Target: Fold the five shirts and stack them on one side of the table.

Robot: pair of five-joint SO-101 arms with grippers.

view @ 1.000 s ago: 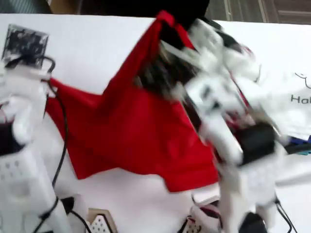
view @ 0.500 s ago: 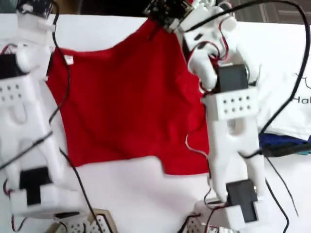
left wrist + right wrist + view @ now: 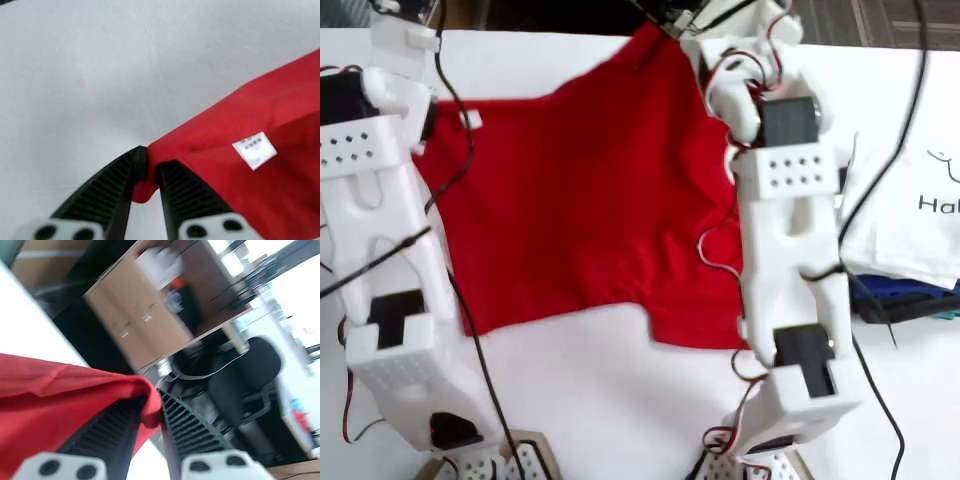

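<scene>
A red shirt (image 3: 580, 210) lies spread over the middle of the white table (image 3: 620, 400) between the two arms. My left gripper (image 3: 147, 165) is shut on a corner of the red shirt (image 3: 240, 190), close to its white label (image 3: 254, 150), at the far left of the table. My right gripper (image 3: 150, 412) is shut on another edge of the red shirt (image 3: 50, 390), held up at the table's far edge. In the high view the left arm (image 3: 380, 230) stands on the left and the right arm (image 3: 790, 230) on the right.
A white shirt with dark print (image 3: 910, 210) lies at the right edge on top of a blue garment (image 3: 900, 290). Cables (image 3: 450, 150) trail along both arms. Beyond the far edge stand a cabinet (image 3: 145, 315) and an office chair (image 3: 245, 375).
The red shirt went from hanging bunched and lifted to stretched out flat between the arms. Both arms have swung out toward the table's far edge.
</scene>
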